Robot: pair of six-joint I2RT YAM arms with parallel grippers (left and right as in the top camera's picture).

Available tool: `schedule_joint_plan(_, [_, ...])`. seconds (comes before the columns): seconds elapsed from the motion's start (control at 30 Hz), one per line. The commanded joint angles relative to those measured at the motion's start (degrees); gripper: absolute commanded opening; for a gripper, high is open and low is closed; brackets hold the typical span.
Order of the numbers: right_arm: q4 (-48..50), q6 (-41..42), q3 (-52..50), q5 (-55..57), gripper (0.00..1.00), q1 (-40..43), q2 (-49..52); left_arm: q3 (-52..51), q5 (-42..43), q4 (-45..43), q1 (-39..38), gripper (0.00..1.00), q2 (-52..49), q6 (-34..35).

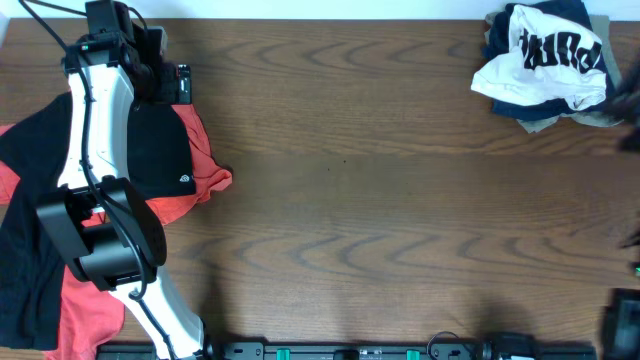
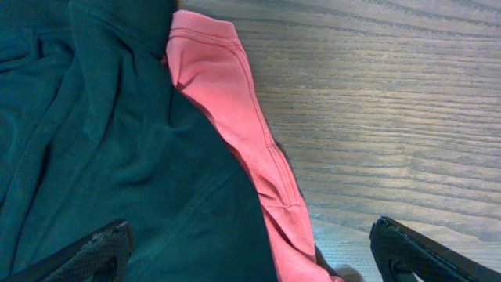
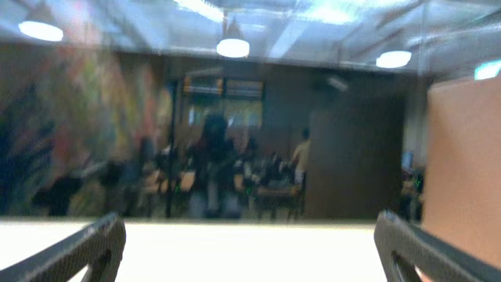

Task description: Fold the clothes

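Note:
At the table's left end lies a black T-shirt (image 1: 150, 145) with a small white logo, spread over an orange-red one (image 1: 208, 178). My left gripper (image 1: 165, 85) hovers open above their far edge. Its wrist view shows the black cloth (image 2: 94, 141) at left, the orange-red sleeve (image 2: 227, 94) in the middle and bare wood at right. The left gripper (image 2: 250, 243) has its fingers wide apart with nothing held. A crumpled white T-shirt (image 1: 545, 60) with black lettering lies at the far right corner. My right gripper (image 3: 250, 235) is open, empty and faces out into the room.
The white shirt rests on a small heap of dark blue and grey clothes (image 1: 540, 122). Brown wooden table (image 1: 380, 200) stretches between the two piles. Dark parts of the right arm (image 1: 628, 320) show at the right edge.

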State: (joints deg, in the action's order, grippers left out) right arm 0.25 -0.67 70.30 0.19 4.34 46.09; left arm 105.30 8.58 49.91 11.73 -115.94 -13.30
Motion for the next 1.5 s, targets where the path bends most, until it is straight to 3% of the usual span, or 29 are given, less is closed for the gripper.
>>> schedule_joint_plan(0.0, [4.00,3.17,-13.51,-3.45,0.99,-1.42,-5.44,-0.07,-0.09,0.17,0.04,0.98,0.20,0.52])
schedule_joint_plan(0.27, [6.40,3.26,-42.40,-5.18,0.99,-1.53,-20.96,-0.07,-0.09,0.17,0.04,0.98,0.20,0.52])
schedule_joint_plan(0.6, [4.68,-4.76,-60.08,-4.74,0.99,-4.83,-35.34,-0.07,-0.09,0.17,0.04,0.98,0.20,0.52])
schedule_joint_plan(0.93, [4.22,-4.74,-69.70,-5.16,0.99,-6.29,-41.40,-0.07,-0.09,0.17,0.04,0.98,0.20,0.52])
schedule_joint_plan(1.1, [-3.89,-4.74,-70.01,-5.18,0.99,-6.27,-45.13,-0.07,-0.09,0.17,0.04,0.98,0.20,0.52])
schedule_joint_plan(1.47, [-4.11,-4.55,-69.99,-4.94,0.99,-6.23,-45.75,-0.07,-0.09,0.17,0.04,0.98,0.20,0.52])
